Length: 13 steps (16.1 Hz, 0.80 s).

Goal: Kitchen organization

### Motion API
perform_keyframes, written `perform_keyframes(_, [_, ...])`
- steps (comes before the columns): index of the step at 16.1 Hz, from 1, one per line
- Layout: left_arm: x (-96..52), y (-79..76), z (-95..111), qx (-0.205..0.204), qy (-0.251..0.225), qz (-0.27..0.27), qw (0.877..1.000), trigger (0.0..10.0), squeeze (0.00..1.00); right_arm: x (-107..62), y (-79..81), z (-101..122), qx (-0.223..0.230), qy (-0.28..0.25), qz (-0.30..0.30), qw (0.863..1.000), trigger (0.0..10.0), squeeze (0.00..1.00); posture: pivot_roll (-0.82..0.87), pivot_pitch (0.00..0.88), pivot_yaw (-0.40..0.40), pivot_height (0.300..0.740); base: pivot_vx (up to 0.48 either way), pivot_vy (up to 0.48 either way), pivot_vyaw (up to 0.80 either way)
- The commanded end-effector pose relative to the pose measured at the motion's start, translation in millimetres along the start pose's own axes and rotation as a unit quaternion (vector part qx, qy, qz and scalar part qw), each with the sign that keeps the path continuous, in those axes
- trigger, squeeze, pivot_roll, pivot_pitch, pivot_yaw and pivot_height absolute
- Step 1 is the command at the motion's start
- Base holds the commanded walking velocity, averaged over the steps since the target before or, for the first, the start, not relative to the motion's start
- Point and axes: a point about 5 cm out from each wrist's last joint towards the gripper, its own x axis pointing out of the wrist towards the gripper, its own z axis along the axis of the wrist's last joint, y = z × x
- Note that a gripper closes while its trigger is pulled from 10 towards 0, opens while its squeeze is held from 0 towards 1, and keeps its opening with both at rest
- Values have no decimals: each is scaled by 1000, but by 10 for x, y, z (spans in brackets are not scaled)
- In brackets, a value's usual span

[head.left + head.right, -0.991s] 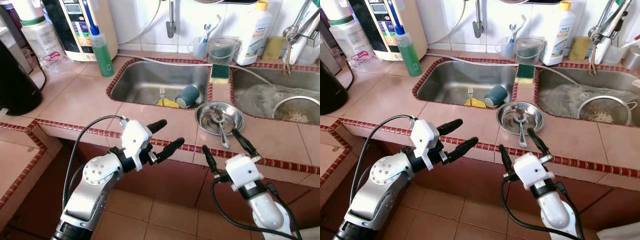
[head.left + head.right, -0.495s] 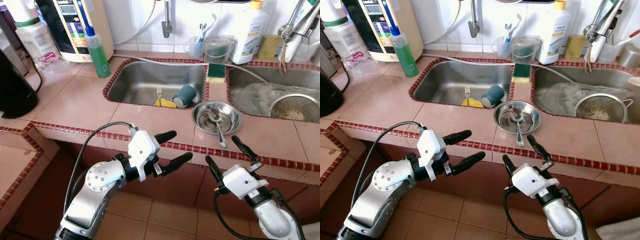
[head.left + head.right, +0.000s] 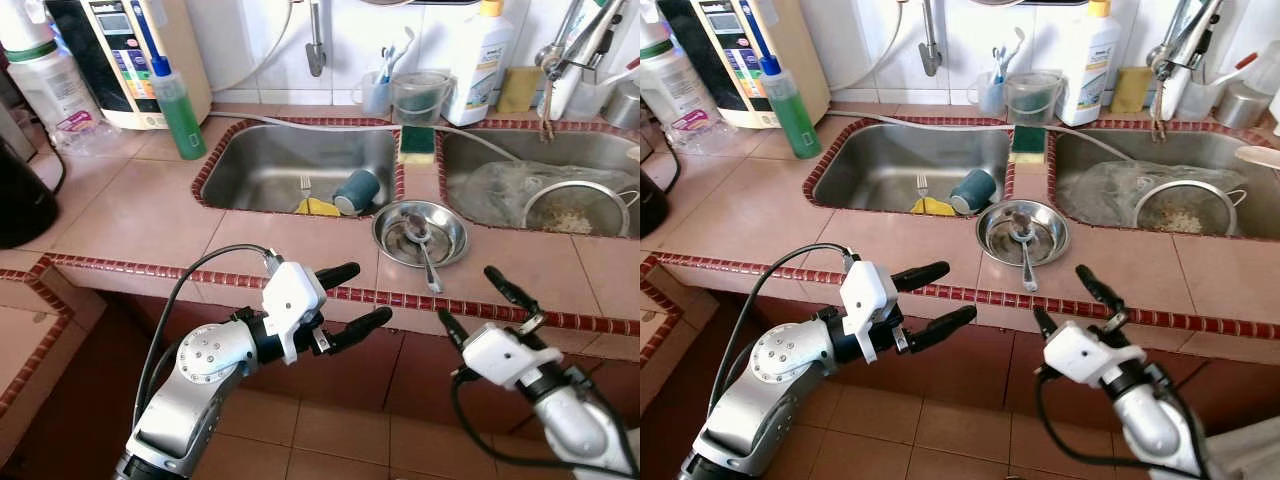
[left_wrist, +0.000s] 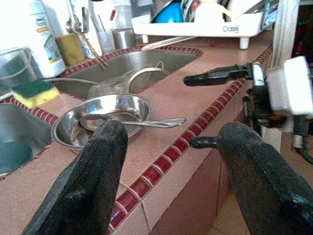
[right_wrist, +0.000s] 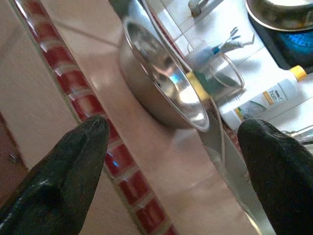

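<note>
A steel bowl (image 3: 420, 232) with a spoon (image 3: 425, 262) in it sits on the tiled counter between the two sinks. The left sink (image 3: 260, 170) holds a teal cup (image 3: 357, 190), a fork (image 3: 305, 187) and a yellow piece (image 3: 318, 207). My left gripper (image 3: 367, 292) is open in front of the counter's red edge, below and left of the bowl. My right gripper (image 3: 466, 293) is open too, just right of the bowl at the counter's edge. The left wrist view looks at the bowl (image 4: 105, 117) and the spoon (image 4: 146, 122); the right wrist view sees the bowl (image 5: 161, 83) from the side.
A green soap bottle (image 3: 178, 105) and a water dispenser (image 3: 120, 50) stand at the back left. A sponge (image 3: 417, 144) lies on the divider between the sinks. The right sink holds a strainer (image 3: 573, 208) and a clear plastic sheet. A detergent bottle (image 3: 475, 60) and cups line the back wall.
The camera has shifted right. My right gripper has drawn back from the spoon to the counter's edge. My left gripper has moved a little to the right.
</note>
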Motion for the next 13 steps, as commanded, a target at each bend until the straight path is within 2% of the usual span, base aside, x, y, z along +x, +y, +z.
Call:
perform_keyframes(1, [-1, -2, 4, 7, 4, -6, 1000, 10000, 0, 15, -52, -14, -7, -6, -2, 1000, 10000, 0, -271, 87, 119, 740, 0, 0, 0])
perform_keyframes(8, [-4, 2, 14, 9, 3, -2, 1000, 10000, 0, 223, -196, -24, -46, -46, 39, 997, 10000, 0, -262, 80, 113, 740, 0, 0, 0])
perform_keyframes(12, [-19, 9, 19, 12, 4, 2, 1000, 10000, 0, 314, -233, 5, -36, -70, 60, 995, 10000, 0, -247, 77, 103, 740, 0, 0, 0])
perform_keyframes(13, [-21, 11, 21, 12, 4, 4, 1000, 10000, 0, 334, -236, 7, -36, -75, 68, 994, 9608, 0, -245, 77, 101, 740, 0, 0, 0])
